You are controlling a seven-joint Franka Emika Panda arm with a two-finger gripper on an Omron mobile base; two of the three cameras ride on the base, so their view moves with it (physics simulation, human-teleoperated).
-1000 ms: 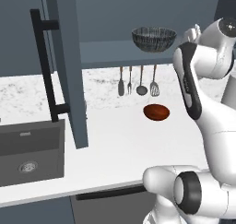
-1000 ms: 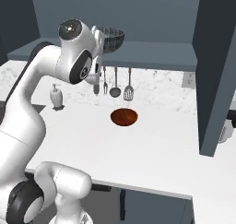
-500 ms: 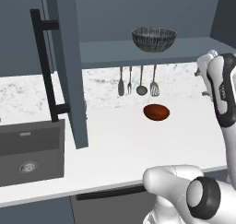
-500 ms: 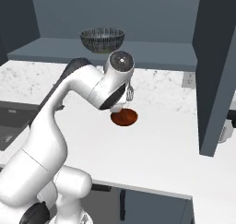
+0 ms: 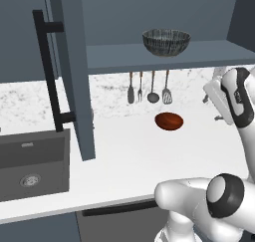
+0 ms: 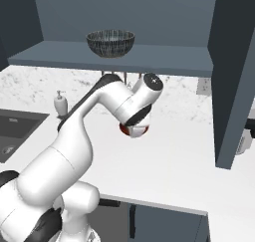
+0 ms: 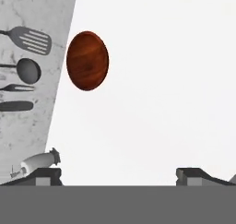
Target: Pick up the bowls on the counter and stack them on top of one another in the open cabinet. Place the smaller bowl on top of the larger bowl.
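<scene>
While I watched from the left base view, the big bowl (image 5: 166, 42) sat upright on the shelf (image 5: 209, 52) of the cabinet (image 5: 69, 76), whose door stood wide with its black handle (image 5: 50, 76) facing me. The small bowl (image 5: 169, 121) lay on the counter (image 5: 129, 161), below the shelf and a little to the right of the big bowl. It was just in front of four tools (image 5: 148, 86) that hung on the marble wall: a flat spatula, a fork, a ladle and a slotted turner. The sink (image 5: 30, 169) was set into the counter far to the left, well apart from both bowls.

From the right base view I saw the big bowl (image 6: 110, 42) on the shelf, and the arm bent low over the counter, hiding most of the small bowl (image 6: 130, 131). A soap bottle (image 6: 60, 104) stood near the wall by the sink.

Through the hand view the gripper (image 7: 118, 174) had its two tips far apart with nothing between them. The small bowl (image 7: 87, 60) showed well away from the tips, next to the hanging tools (image 7: 23, 68), and the soap bottle (image 7: 39, 162) was just beside one tip
</scene>
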